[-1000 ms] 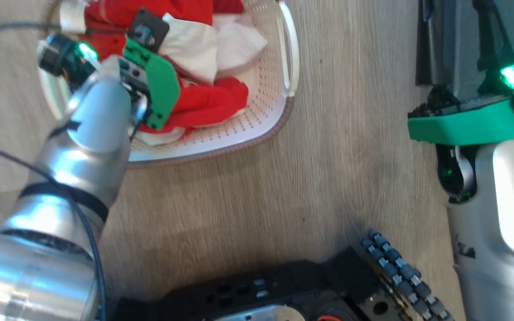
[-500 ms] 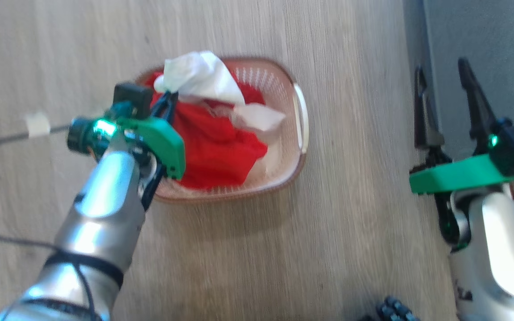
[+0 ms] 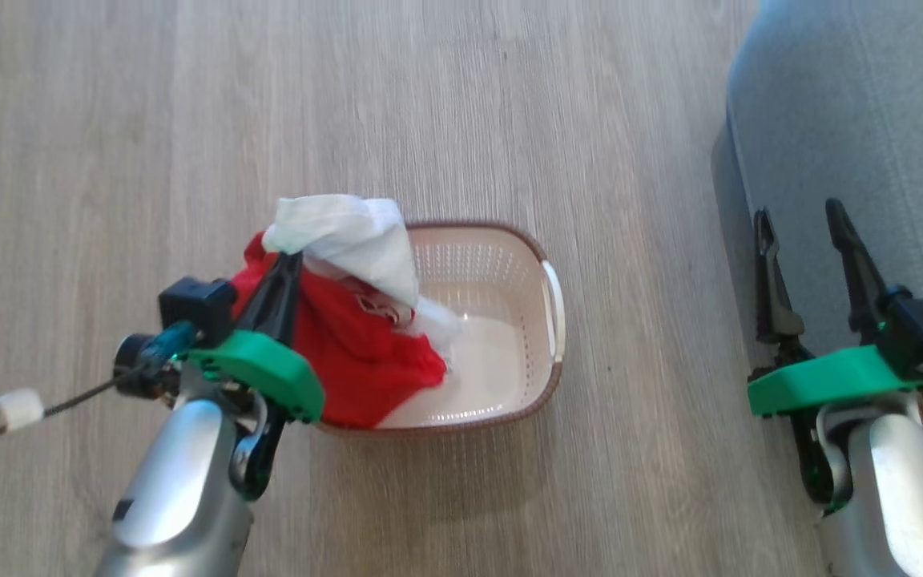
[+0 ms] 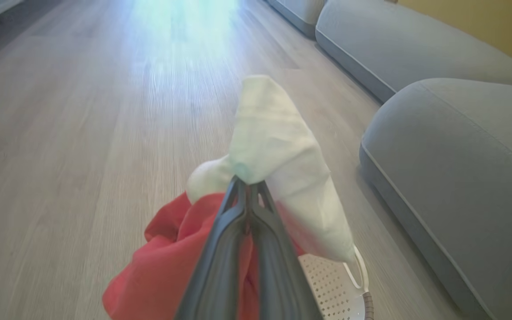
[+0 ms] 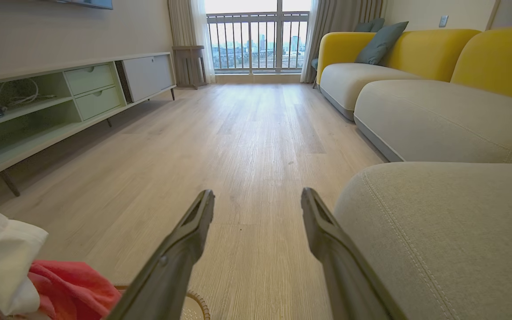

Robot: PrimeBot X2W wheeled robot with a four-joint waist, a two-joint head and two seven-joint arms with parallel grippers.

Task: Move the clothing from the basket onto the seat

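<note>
Clothing (image 3: 357, 344) pinched at white fold by closed left claw (image 3: 289, 260), hung over basket (image 3: 509, 237) left end at frame centre, apparently for carry to seat (image 3: 870, 120) at upper right; right claw (image 3: 796, 210) spread open, empty, at seat edge

Our left gripper (image 4: 247, 183) pinches the red-and-white clothing (image 4: 278, 142) at mid-frame, fingers pressed together. The perforated basket (image 4: 342, 289) peeks out at the bottom, left of the grey seat (image 4: 460, 186).
</note>
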